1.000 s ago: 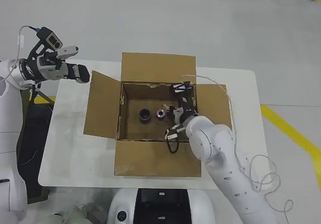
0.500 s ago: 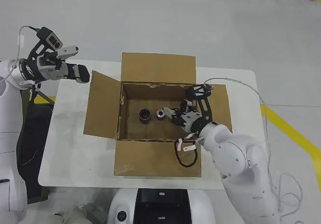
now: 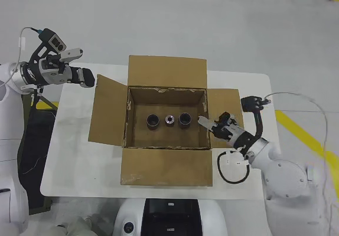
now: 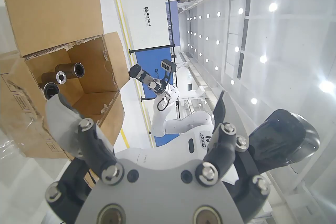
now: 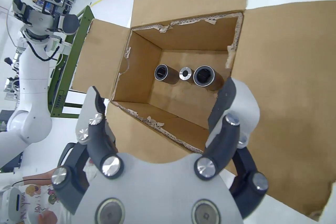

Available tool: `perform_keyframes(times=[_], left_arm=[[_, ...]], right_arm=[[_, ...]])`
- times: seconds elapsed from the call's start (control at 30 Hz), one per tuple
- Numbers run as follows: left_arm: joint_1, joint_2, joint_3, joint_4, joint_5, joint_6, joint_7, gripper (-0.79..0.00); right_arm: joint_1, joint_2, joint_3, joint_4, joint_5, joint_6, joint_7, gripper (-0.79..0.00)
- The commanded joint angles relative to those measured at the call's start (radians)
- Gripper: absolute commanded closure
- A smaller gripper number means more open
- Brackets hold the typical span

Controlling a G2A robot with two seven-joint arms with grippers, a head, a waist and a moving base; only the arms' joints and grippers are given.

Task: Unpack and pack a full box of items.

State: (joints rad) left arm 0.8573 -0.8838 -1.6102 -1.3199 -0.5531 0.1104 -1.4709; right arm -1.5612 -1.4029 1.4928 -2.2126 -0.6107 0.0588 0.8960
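An open cardboard box point(image 3: 166, 158) sits mid-table with all its flaps folded out. Three metal cylinders stand in a row on its floor: a left one point(image 3: 152, 121), a smaller middle one point(image 3: 169, 120) and a right one point(image 3: 185, 118). The right wrist view looks down into the box point(image 5: 189, 38) at the same cylinders point(image 5: 161, 72), point(image 5: 185, 73), point(image 5: 204, 76). My right gripper point(image 3: 212, 125) hovers over the right flap, open and empty point(image 5: 162, 99). My left gripper point(image 3: 88, 77) is held off the table's far left corner, open and empty point(image 4: 139, 109), facing the box point(image 4: 52, 12).
The white table point(image 3: 75, 159) has bare room left of the box and a narrow strip on the right. A black cable loop point(image 3: 231, 168) hangs from the right arm near the front right flap. A dark green cart point(image 3: 36, 141) stands beside the table's left edge.
My right gripper has drawn back out of the box to the right, over the flap. A third cylinder now stands where it was. The left arm has not moved.
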Motion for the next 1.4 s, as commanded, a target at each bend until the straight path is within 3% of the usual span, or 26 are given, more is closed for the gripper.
perform_keyframes(times=[0.0,0.23,0.53,0.9,1.37], left_arm=[[0.000,0.000,0.000,0.000,0.000,0.000,0.000,-0.785],[0.000,0.000,0.000,0.000,0.000,0.000,0.000,-0.785],[0.000,0.000,0.000,0.000,0.000,0.000,0.000,-0.785],[0.000,0.000,0.000,0.000,0.000,0.000,0.000,-0.785],[0.000,0.000,0.000,0.000,0.000,0.000,0.000,-0.785]], right_arm=[[-0.026,0.004,0.058,-0.001,0.060,-0.014,-0.007,-0.785],[-0.083,0.019,0.245,0.048,0.297,-0.072,-0.020,-0.785],[-0.093,0.039,0.376,0.136,0.411,-0.081,-0.010,-0.785],[-0.072,0.058,0.365,0.257,0.441,-0.068,0.014,-0.785],[-0.032,0.082,0.274,0.288,0.466,-0.111,0.094,-0.785]])
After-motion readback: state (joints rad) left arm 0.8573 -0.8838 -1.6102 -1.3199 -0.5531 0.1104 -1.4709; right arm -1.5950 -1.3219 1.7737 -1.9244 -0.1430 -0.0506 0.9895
